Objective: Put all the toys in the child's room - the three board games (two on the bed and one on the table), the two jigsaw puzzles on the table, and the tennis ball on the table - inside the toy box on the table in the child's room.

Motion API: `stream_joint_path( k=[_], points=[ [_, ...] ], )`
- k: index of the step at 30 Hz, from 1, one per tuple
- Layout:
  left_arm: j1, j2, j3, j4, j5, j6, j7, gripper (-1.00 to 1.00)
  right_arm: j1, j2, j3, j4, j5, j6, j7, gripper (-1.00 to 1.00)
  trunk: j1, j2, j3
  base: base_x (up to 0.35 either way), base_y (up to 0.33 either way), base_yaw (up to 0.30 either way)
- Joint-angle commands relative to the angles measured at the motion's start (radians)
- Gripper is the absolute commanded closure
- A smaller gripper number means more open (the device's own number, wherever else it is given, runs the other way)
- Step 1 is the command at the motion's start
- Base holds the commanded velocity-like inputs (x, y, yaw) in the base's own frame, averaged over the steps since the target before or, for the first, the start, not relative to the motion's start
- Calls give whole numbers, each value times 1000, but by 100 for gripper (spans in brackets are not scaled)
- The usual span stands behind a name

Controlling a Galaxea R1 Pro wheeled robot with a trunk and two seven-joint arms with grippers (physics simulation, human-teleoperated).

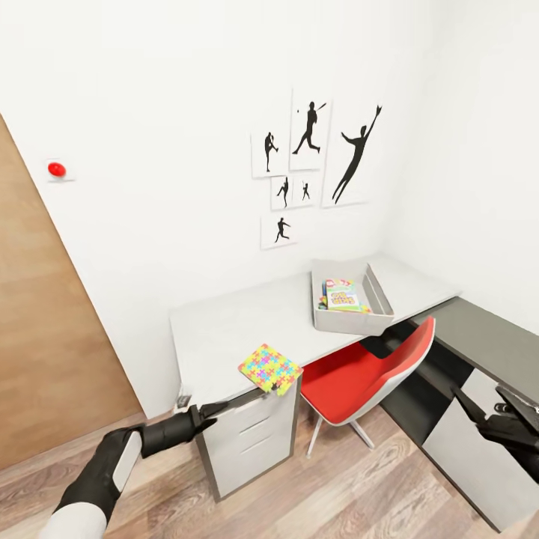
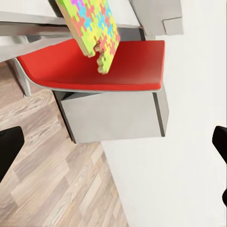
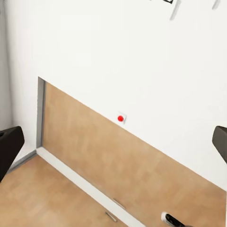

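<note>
— White-walled room, grey table [image 1: 224,322] mid-frame; jigsaw puzzle [image 1: 270,368] overhanging its front edge, toy box [image 1: 350,320] centre-right.
— Left gripper [image 1: 196,412] spread wide, empty; right gripper [image 1: 490,408] likewise. Clumsy nudge: puzzle probably floorward.

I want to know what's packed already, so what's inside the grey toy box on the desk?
Inside the toy box, colourful printed game boxes lie flat. The near wall hides the floor beneath them, so anything lower, such as a ball, cannot be seen.

No lettering can be read; print on the game box [image 1: 343,295] is too small
</note>
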Motion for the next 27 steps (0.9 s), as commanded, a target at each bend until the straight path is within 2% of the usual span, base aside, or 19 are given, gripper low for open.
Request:
stream_joint_path(
  k=[1,5,7,9,15,17,20,23,27],
  points=[
    [-1,-6,1,1,14,6,0,-100,0,6,0,2,-3,5,0,-100,0,-1,-1,0,0,0],
    [-2,-47,-1,2,41,9,1,-100,0,40,3,4,2,-2,0,-100,0,-1,-1,0,0,0],
    [-3,-57,0,3,46,9,0,-100,0,56,3,3,0,-2,0,-100,0,-1,-1,0,0,0],
    [-3,-60,1,3,49,11,-2,-100,0,62,2,3,-3,-2,-1,-100,0,-1,-1,0,0,0],
    [-3,-61,8,3,53,32,4,-100,0,70,5,3,4,2,-4,-100,23,-43,-20,0,0,0],
    [-3,-57,37,3,53,34,5,-100,0,70,4,3,4,4,-5,-100,31,-57,-26,0,0,0],
    [-3,-55,100,3,51,32,8,-100,0,70,-1,5,4,4,-4,-100,42,-78,-36,0,0,0],
    [-3,-56,123,3,50,29,9,-100,0,70,-1,16,4,1,-4,-100,54,-99,-45,0,0,0],
    [-3,-57,132,3,49,26,10,-100,0,70,0,24,5,-2,-3,-100,69,-127,-58,0,0,0]
  ],
)
